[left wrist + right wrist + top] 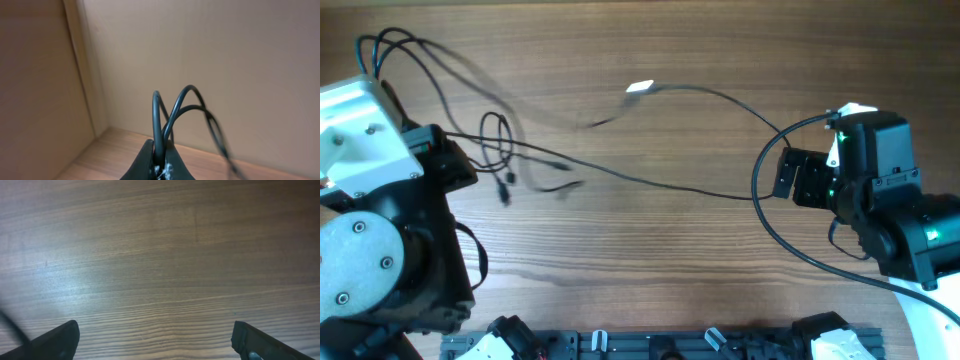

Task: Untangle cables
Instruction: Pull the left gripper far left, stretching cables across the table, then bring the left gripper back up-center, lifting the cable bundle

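Observation:
Several thin black cables [505, 140] fan out from the top left corner across the wooden table [650, 260]. In the left wrist view my left gripper [160, 166] is shut on the cables [172, 115], whose loops arch up above the fingers. Small plugs [505, 190] dangle near the bundle, and a white plug [640, 88] lies further right. One long cable [650, 182] runs towards my right gripper [790, 176], which is open and holds nothing. In the right wrist view that gripper [160, 342] hovers over bare wood, its fingers [57, 340] wide apart.
The right arm's thicker black wiring [765, 215] loops out over the table beside the gripper. A dark rail with fixtures [660, 345] lines the front edge. The left arm's wrist and forearm fill the lower left. A beige wall [225, 60] stands behind the table.

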Controlling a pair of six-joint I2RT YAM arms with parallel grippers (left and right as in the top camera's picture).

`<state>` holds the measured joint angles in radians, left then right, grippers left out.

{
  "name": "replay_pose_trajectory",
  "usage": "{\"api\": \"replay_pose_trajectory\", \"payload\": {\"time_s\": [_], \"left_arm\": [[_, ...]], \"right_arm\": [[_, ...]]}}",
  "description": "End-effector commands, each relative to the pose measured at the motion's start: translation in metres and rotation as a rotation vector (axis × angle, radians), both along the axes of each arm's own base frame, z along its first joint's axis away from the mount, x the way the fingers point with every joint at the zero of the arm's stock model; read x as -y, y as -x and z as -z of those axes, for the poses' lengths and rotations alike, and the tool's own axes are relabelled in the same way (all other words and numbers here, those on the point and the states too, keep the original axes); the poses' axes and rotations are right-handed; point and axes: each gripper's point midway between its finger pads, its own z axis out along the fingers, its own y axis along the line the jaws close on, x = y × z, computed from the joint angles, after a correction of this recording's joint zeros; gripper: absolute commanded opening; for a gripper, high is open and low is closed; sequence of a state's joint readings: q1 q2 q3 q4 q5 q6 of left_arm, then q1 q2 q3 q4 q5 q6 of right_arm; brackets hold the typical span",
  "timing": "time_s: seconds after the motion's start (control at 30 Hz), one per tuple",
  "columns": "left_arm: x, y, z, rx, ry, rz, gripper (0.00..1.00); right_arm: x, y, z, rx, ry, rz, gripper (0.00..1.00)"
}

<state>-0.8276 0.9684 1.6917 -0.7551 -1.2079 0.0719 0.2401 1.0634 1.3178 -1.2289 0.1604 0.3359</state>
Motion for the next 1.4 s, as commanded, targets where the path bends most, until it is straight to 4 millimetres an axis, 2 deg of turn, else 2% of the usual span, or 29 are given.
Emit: {"api": "replay_pose_trajectory", "payload": {"time_s": [0.0,0.13,0.2,0.23,0.3,0.37,0.43,0.5,0.67,0.73,0.9,1.0,1.07,1.2,1.37], "left_arm": [[-0.013,0.007,-0.006,-0.027,-0.088,-0.050,0.04],[-0.011,0.006,-0.005,-0.044,-0.124,-0.035,0.04],[0.003,0.001,-0.004,-0.044,-0.129,0.048,0.04],[0.013,-0.002,-0.003,-0.046,-0.135,0.111,0.04],[0.046,-0.009,0.002,-0.046,-0.119,0.303,0.04],[0.080,-0.011,0.004,-0.039,-0.074,0.486,0.04],[0.110,-0.009,0.002,-0.027,-0.064,0.641,0.04],[0.130,-0.010,-0.005,0.005,-0.018,0.726,0.04],[0.170,-0.025,-0.022,0.075,0.098,0.834,0.04],[0.194,-0.028,-0.024,0.087,0.156,0.920,0.04],[0.232,-0.024,-0.017,0.054,0.179,1.094,0.04],[0.238,-0.018,-0.022,0.067,0.203,1.144,0.04],[0.247,-0.006,-0.036,0.109,0.254,1.233,0.04],[0.250,0.001,-0.051,0.159,0.306,1.284,0.04],[0.258,0.010,-0.048,0.129,0.343,1.354,0.04]], "right_arm": [[0.006,-0.001,0.002,-0.003,0.003,0.048,1.00],[0.002,-0.003,0.001,0.004,-0.029,0.058,1.00],[-0.011,-0.006,-0.001,0.012,-0.073,-0.008,1.00],[-0.025,-0.008,-0.004,0.023,-0.103,-0.100,1.00],[-0.061,-0.008,-0.014,0.062,-0.184,-0.347,1.00],[-0.095,0.001,-0.027,0.113,-0.260,-0.598,1.00],[-0.110,0.007,-0.036,0.153,-0.298,-0.725,1.00],[-0.118,0.007,-0.044,0.183,-0.332,-0.769,1.00],[-0.130,0.004,-0.054,0.228,-0.383,-0.825,1.00],[-0.132,-0.005,-0.055,0.233,-0.398,-0.807,1.00],[-0.136,-0.023,-0.058,0.266,-0.416,-0.785,1.00],[-0.136,-0.033,-0.059,0.281,-0.409,-0.762,1.00],[-0.135,-0.038,-0.054,0.271,-0.398,-0.751,1.00],[-0.138,-0.044,-0.042,0.226,-0.413,-0.749,1.00],[-0.140,-0.050,-0.045,0.243,-0.423,-0.740,1.00]]}}
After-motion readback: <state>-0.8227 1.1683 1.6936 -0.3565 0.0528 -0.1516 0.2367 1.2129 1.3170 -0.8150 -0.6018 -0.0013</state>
